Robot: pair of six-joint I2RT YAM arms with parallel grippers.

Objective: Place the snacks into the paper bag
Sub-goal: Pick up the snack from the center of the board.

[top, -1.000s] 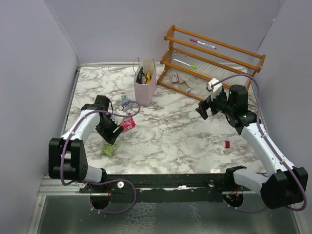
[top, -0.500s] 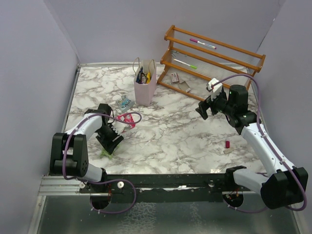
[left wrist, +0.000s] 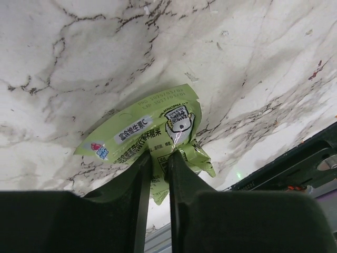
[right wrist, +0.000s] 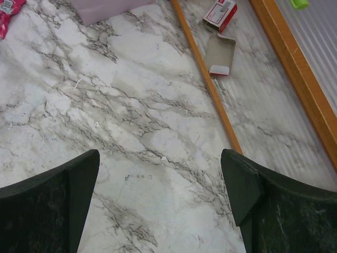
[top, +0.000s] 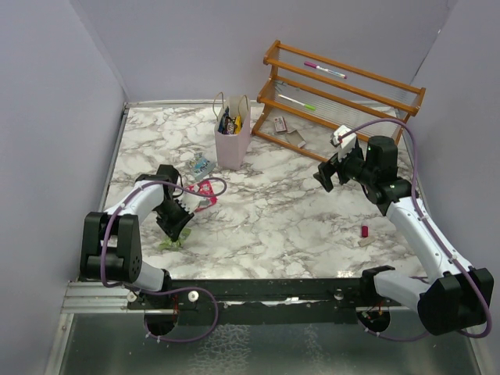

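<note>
My left gripper [top: 175, 229] is low at the table's near left, shut on a green snack packet [left wrist: 150, 134], pinching its bunched-up middle between the fingers; the packet also shows in the top view [top: 172, 241]. A red snack packet [top: 205, 192] and a blue-white packet [top: 201, 166] lie just beyond it. The pale pink paper bag [top: 233, 139] stands upright at the back centre with several snacks sticking out of its top. My right gripper [top: 326, 176] is open and empty, held above the marble right of centre. The red packet's corner [right wrist: 8, 13] and the bag's base [right wrist: 108, 8] show in the right wrist view.
An orange wooden slatted rack [top: 344, 94] stands at the back right with pink and green markers on it. A small opened carton [right wrist: 220, 31] lies by its front rail. A tiny red stub [top: 364, 230] lies near the right arm. Walls close in left and right.
My left gripper moved toward the near edge, came down on the green packet and closed on it. The right arm has not moved.
</note>
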